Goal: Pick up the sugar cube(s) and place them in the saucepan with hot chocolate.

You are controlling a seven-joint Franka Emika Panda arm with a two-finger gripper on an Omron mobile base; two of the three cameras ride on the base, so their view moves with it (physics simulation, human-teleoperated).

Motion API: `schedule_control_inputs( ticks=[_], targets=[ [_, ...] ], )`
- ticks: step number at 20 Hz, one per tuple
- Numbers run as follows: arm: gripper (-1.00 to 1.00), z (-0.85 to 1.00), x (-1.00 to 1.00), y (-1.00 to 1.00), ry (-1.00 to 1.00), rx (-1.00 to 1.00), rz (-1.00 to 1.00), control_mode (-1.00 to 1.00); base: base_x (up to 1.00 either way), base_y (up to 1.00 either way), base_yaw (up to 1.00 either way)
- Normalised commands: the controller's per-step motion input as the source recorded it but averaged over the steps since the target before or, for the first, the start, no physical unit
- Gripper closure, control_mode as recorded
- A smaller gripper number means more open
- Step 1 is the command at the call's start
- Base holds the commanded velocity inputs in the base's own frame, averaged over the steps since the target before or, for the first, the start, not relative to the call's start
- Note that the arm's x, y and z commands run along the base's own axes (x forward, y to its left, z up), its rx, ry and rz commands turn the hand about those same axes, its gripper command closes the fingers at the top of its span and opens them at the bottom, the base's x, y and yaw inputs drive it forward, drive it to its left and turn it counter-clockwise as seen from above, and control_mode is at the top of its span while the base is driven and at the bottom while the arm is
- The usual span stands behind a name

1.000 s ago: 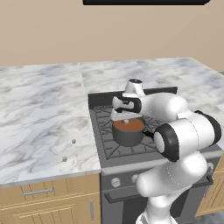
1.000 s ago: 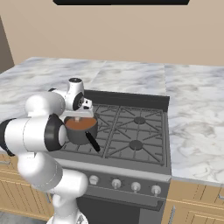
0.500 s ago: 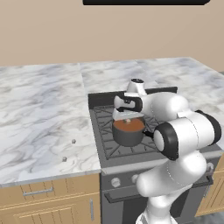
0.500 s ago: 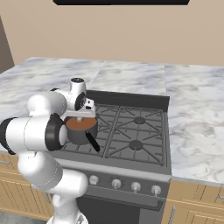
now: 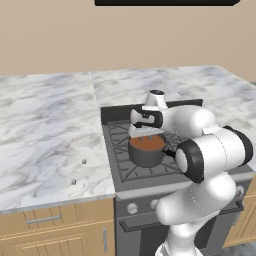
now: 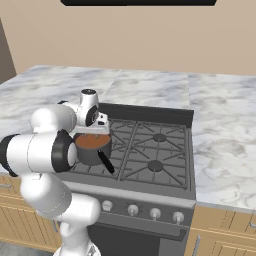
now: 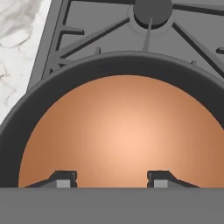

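Marble counter (image 5: pixel 45 130) has two sugar cubes (image 5: pixel 84 161) sitting well apart from the one saucepan (image 5: pixel 146 150), over which the claw (image 7: pixel 112 178) hangs with fingers spread, holding nothing.

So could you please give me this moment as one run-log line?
gripper: open, empty, above saucepan | two sugar cubes on counter | stove: pan front-left

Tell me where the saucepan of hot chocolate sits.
The saucepan sits on the stove's front-left burner, directly below the gripper, near the marble counter.
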Motion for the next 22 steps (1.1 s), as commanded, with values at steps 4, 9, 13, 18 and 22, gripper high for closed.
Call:
schedule_control_inputs(
  ticks=[4,9,13,18,22],
  targets=[
    [-1.0,0.0,0.0,0.0,0.0,0.0,0.0,-1.0,0.0,0.0,0.0],
    [-1.0,0.06,-0.09,-0.08,-0.05,0.01,0.0,-1.0,0.0,0.0,0.0],
    [-1.0,0.29,-0.23,-0.19,-0.14,0.07,-0.04,-1.0,0.0,0.0,0.0],
    [-1.0,0.38,-0.06,-0.05,-0.1,0.07,-0.03,-1.0,0.0,0.0,0.0],
    [-1.0,0.25,-0.17,0.0,-0.09,0.06,-0.03,-1.0,0.0,0.0,0.0]
  ],
)
